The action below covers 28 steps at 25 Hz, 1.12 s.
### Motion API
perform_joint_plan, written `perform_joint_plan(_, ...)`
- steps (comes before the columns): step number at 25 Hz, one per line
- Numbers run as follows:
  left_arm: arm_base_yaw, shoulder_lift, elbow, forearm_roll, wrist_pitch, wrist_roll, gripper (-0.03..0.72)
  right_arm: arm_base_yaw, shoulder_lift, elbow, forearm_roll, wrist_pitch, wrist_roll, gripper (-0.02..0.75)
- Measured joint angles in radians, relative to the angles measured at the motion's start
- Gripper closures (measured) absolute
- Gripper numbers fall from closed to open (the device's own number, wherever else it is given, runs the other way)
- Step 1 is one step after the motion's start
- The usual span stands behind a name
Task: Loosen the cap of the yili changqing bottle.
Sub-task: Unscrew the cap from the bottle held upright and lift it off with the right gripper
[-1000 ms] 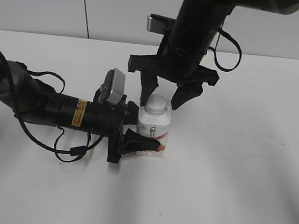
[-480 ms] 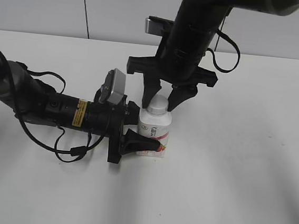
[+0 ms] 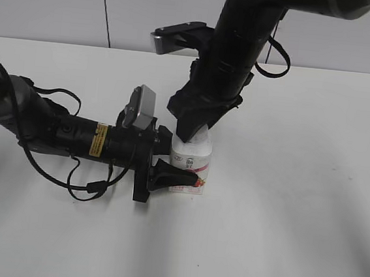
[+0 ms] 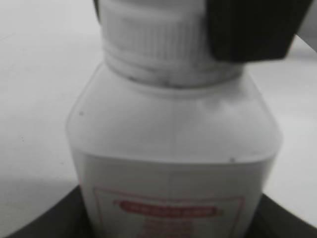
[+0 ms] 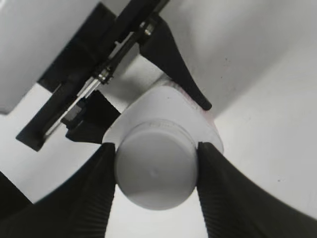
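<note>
Bottle: the squarish white plastic yili changqing bottle (image 3: 191, 166) stands upright on the white table (image 3: 295, 221).
Cap: the cap (image 5: 154, 171), smooth-topped with a ribbed rim, sits pinched between the right gripper (image 5: 156, 173)'s ridged black fingers.
Base: the left gripper (image 3: 169, 166) clamps the bottle's lower body.

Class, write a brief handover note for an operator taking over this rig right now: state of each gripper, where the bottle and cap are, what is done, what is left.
Left gripper: shut on the bottle, holding it upright on the table.
Right gripper: shut on the cap from above, one finger on each side.
Cap is on the neck; no gap visible under it.
Done: both grips set.
Left: twist the cap loose, probably while the left holds firm.
</note>
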Motion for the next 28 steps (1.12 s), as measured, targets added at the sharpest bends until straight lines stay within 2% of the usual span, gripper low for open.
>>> perform_joint_plan(6, 0.0, 0.0, 0.0, 0.0, 0.002, 0.001, 0.295, 0.0, 0.0, 0.0, 0.0, 0.0, -0.301, 0.342)
perform_joint_plan(14, 0.0, 0.0, 0.0, 0.007, 0.002, 0.001, 0.298, 0.0, 0.0, 0.0, 0.015, -0.002, -0.516, 0.346)
perform_joint_plan(20, 0.0, 0.0, 0.0, 0.01, 0.001, 0.002, 0.299, 0.0, 0.0, 0.0, 0.018, -0.002, -0.765, 0.345)
perform_joint_plan(28, 0.0, 0.0, 0.0, 0.01, -0.002, 0.002, 0.302, 0.0, 0.0, 0.0, 0.019, -0.002, -0.848, 0.345)
